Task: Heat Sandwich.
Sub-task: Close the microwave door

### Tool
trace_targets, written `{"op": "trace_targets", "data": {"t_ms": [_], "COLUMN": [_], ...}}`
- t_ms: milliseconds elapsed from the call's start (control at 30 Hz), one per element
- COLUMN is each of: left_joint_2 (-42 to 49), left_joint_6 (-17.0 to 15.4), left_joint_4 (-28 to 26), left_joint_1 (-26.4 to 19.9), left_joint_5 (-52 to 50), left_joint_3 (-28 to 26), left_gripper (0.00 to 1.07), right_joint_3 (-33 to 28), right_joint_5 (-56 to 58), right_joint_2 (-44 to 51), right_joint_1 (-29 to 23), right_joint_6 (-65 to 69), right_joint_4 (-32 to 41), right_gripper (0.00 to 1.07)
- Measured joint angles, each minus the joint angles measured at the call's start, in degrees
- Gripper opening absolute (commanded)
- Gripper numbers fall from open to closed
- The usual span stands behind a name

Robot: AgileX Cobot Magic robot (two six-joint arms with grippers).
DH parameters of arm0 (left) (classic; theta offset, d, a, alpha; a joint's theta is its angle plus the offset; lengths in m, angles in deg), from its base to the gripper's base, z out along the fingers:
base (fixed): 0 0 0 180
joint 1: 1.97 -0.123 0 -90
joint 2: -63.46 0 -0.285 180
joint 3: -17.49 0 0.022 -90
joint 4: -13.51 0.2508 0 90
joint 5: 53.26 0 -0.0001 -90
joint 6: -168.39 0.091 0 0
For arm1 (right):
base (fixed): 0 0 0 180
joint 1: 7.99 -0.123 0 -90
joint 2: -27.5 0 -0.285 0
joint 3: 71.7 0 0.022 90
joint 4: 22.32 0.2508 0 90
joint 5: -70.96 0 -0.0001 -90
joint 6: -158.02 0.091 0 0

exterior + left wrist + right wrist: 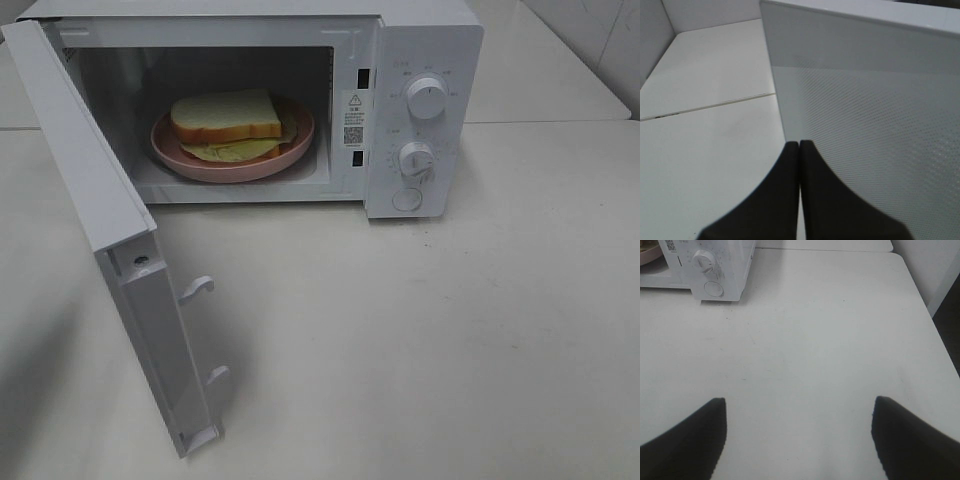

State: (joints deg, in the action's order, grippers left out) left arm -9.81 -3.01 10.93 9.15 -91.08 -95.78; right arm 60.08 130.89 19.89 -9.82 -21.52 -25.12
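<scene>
I see the sandwich [225, 115] on a pink plate [232, 168] inside the microwave [420, 110], door [80, 170] open. Left gripper [799, 145] pinched together by that door; right gripper [800, 400] wide, empty.

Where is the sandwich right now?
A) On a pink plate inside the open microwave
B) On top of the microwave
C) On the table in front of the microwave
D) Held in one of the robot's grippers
A: the sandwich lies on the pink plate inside the microwave, whose door stands open.
</scene>
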Motion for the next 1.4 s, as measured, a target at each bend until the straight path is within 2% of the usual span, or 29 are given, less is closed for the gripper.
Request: {"op": "trace_targets", "data": {"t_ms": [133,200,300,333,433,600,767,1033,1267,1400], "left_joint_2": [-3.6,-7.0,-9.1,-10.9,-14.2,-16.1,-20.0,-25.5,-29.7,-33.1], "left_joint_6": [-0.2,-1.3,-2.4,-4.0,-5.5,-5.8,-5.8,-5.8,-5.8,-5.8], "left_joint_4": [0.1,0.2,0.2,0.2,0.6,0.7,1.7,1.1,-2.3,-6.5], "left_joint_1": [2.2,4.5,5.7,6.7,9.3,11.4,14.7,16.3,19.2,21.4], "left_joint_5": [-3.2,-6.4,-8.5,-10.4,-12.3,-13.0,-13.9,-14.5,-14.5,-14.5], "left_joint_3": [-0.2,-0.2,-0.2,-0.3,-1.1,-2.6,-7.0,-13.5,-18.8,-22.4], "left_gripper": [0.00,0.00,0.00,0.00,0.00,0.00,0.00,0.00,0.00,0.00], "right_joint_3": [0.0,0.0,0.0,0.0,0.0,0.0,0.0,0.0,0.0,0.0], "right_joint_5": [0.0,0.0,0.0,0.0,0.0,0.0,0.0,0.0,0.0,0.0], "right_joint_2": [0.0,0.0,0.0,0.0,0.0,0.0,0.0,0.0,0.0,0.0], "right_joint_1": [0.0,0.0,0.0,0.0,0.0,0.0,0.0,0.0,0.0,0.0], "right_joint_6": [0.0,0.0,0.0,0.0,0.0,0.0,0.0,0.0,0.0,0.0], "right_joint_4": [0.0,0.0,0.0,0.0,0.0,0.0,0.1,0.1,0.1,0.1], "right_gripper": [0.76,0.76,0.76,0.76,0.76,0.76,0.76,0.76,0.76,0.76]}}
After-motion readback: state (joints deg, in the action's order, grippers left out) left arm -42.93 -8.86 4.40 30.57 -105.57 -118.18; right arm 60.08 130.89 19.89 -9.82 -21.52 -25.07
